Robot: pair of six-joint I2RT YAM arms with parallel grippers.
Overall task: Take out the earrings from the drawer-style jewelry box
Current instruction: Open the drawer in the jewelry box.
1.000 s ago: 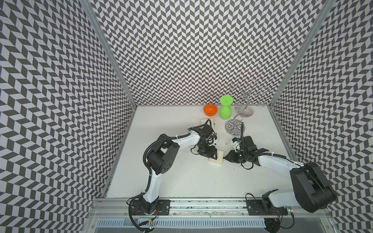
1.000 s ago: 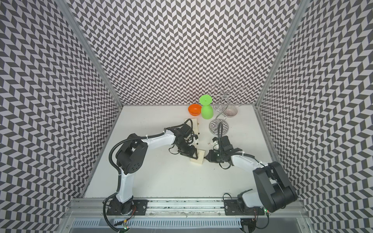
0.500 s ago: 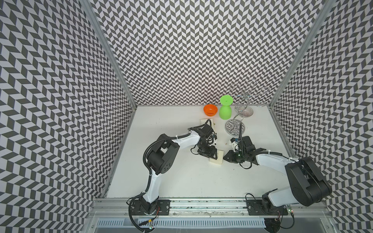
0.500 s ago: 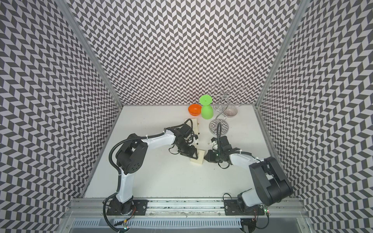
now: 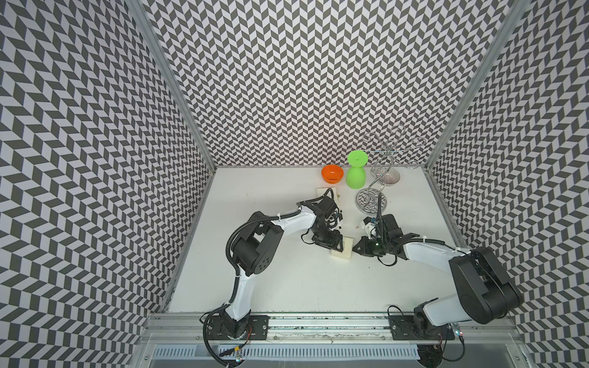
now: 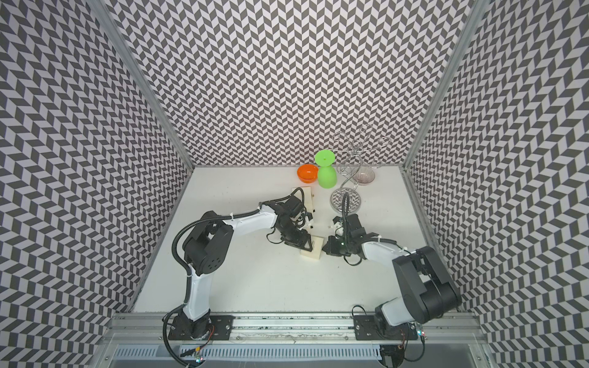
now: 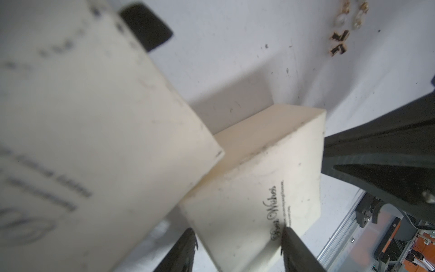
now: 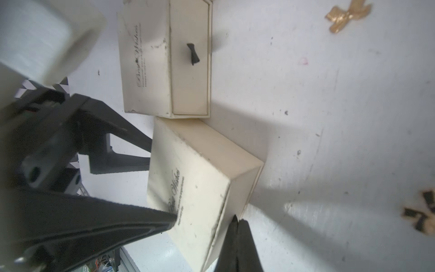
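At the far edge of the white table [image 5: 287, 286], an orange bowl [image 5: 332, 173] sits just beside a bright green goblet-shaped piece [image 5: 355, 174] with a flat disc on top. To the right of that stands a tall silver wire stand [image 5: 387, 173] with curling branches. Nearer the middle is the stand's round shiny base, which mirrors the black-and-white chevron walls [image 5: 287, 79]. A metal rail [image 5: 318, 321] runs along the near edge.

Left pincer [image 7: 238, 235] clamps with jaws apart; right pincer [image 8: 236, 221] fully closed.
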